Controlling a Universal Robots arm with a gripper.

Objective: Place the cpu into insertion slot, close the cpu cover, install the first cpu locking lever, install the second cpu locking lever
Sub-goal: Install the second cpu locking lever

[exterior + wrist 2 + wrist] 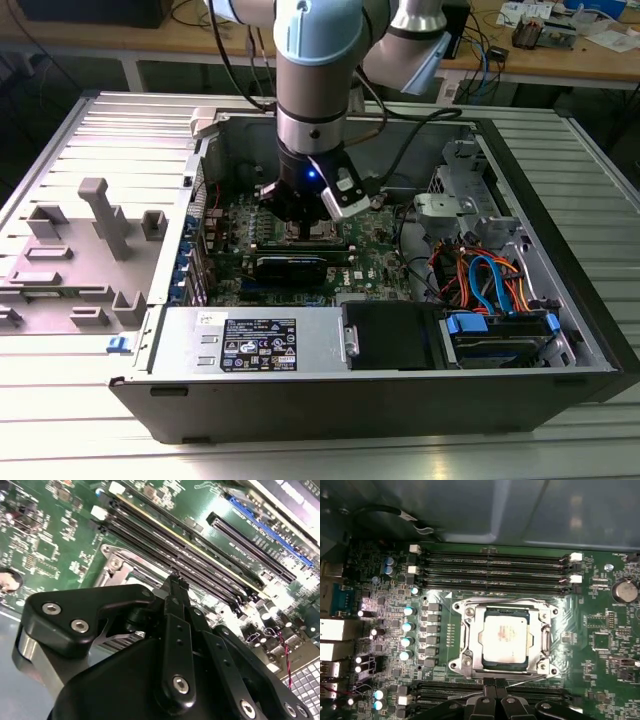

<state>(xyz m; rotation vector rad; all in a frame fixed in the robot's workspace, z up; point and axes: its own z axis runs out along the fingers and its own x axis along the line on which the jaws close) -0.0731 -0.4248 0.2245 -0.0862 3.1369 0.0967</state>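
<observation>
Inside an open grey desktop computer case (560, 250) lying on its side, the black two-fingered gripper (495, 686) of a pale-blue-and-silver robot arm (312, 60) hangs low over the green motherboard (610, 625). Its own bulk hides the socket area in the exterior view, where the gripper (303, 205) blocks nearly everything beneath it. The first wrist view supplies what that angle cannot: the small square cpu (506, 637) with its dull silver-grey top lies flat in the square insertion slot (485, 666), and the thin grey-metal cpu cover (541, 639) is folded down around it, the chip showing through its window. A thin wire locking lever (522, 680) runs along the socket's edge beside the fingertips; whether it is latched is hard to make out. The fingers are pressed together with no visible gap, gripping nothing that can be seen, their tips just beside the socket frame. In the second wrist view the gripper's (176, 582) black body covers most of the socket, with long black memory slots (200, 555) stretching beyond. To the exterior view's right sit orange and blue cables (490, 280); to its left, a grey plastic fixture tray (80, 250).
</observation>
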